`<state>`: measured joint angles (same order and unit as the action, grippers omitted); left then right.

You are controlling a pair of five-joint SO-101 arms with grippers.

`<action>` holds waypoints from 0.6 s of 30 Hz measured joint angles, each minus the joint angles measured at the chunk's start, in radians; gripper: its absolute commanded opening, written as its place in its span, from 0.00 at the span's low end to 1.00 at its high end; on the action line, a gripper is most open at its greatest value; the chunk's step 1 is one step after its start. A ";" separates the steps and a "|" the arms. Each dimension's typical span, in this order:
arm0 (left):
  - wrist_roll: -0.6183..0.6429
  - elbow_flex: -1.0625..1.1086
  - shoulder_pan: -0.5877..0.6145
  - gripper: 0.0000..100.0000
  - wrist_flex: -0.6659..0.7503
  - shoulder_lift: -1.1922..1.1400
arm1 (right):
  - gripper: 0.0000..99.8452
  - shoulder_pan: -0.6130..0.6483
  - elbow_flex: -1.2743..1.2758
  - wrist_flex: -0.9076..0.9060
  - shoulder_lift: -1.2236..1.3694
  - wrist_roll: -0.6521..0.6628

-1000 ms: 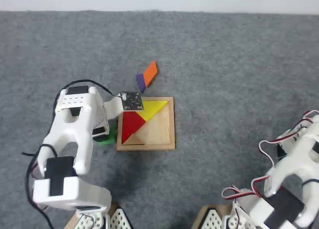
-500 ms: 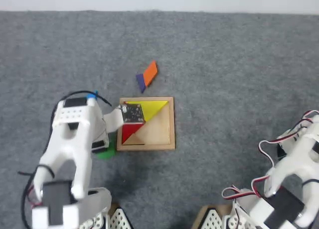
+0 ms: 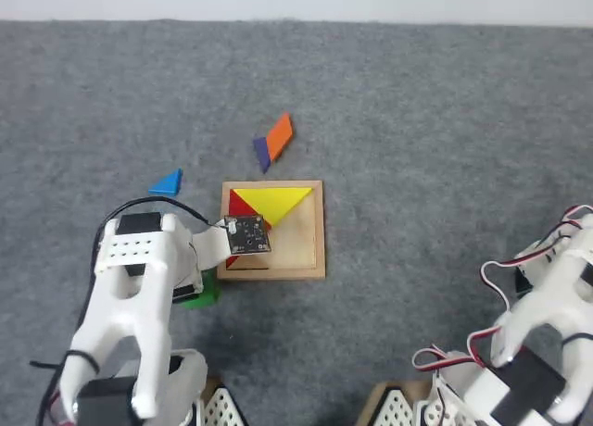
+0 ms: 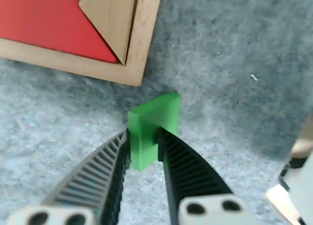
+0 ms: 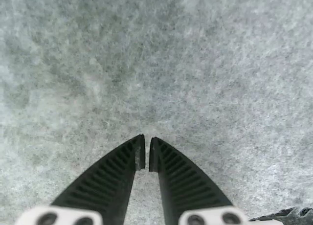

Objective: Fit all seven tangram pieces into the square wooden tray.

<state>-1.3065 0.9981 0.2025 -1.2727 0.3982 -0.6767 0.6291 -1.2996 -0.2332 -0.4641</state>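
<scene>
The square wooden tray [image 3: 315, 231] lies mid-table and holds a red triangle [image 3: 243, 207] and a yellow triangle [image 3: 276, 202]. In the left wrist view my left gripper [image 4: 143, 144] is shut on a green piece [image 4: 152, 128] standing on edge beside the tray's corner [image 4: 142, 63]. The green piece [image 3: 202, 297] peeks out under the left arm [image 3: 139, 278] in the high view. A blue triangle [image 3: 167, 182] lies left of the tray. An orange piece [image 3: 279, 134] and a purple piece [image 3: 262, 151] lie beyond it. My right gripper [image 5: 145, 152] is shut over bare carpet.
Grey carpet covers the table. The right arm [image 3: 547, 324] stays at the front right corner, far from the tray. The arm bases [image 3: 213, 407] stand at the front edge. Open carpet lies right of the tray and at the back.
The left arm has drawn back toward the front edge, uncovering the blue triangle and the tray's back left corner. The green piece has shifted a little forward with it. The right arm has not moved.
</scene>
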 measured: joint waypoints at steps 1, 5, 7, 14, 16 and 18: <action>0.000 0.000 0.000 0.07 0.000 0.000 | 0.03 0.000 0.000 0.000 0.000 0.000; 0.000 0.000 0.000 0.07 0.000 0.005 | 0.03 0.000 0.000 0.000 0.000 0.000; 0.000 0.000 0.000 0.07 -0.002 0.005 | 0.03 0.000 0.000 0.000 0.000 0.000; -0.002 0.008 0.000 0.07 -0.005 0.006 | 0.03 0.000 0.000 0.000 0.000 0.000; -0.002 0.008 0.000 0.07 -0.023 0.009 | 0.03 0.000 0.000 0.000 0.000 0.000; -0.002 0.009 0.003 0.07 -0.048 0.018 | 0.03 0.000 0.000 0.000 0.000 0.000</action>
<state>-1.3080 1.0073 0.2056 -1.3203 0.4166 -0.6767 0.6291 -1.2996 -0.2332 -0.4641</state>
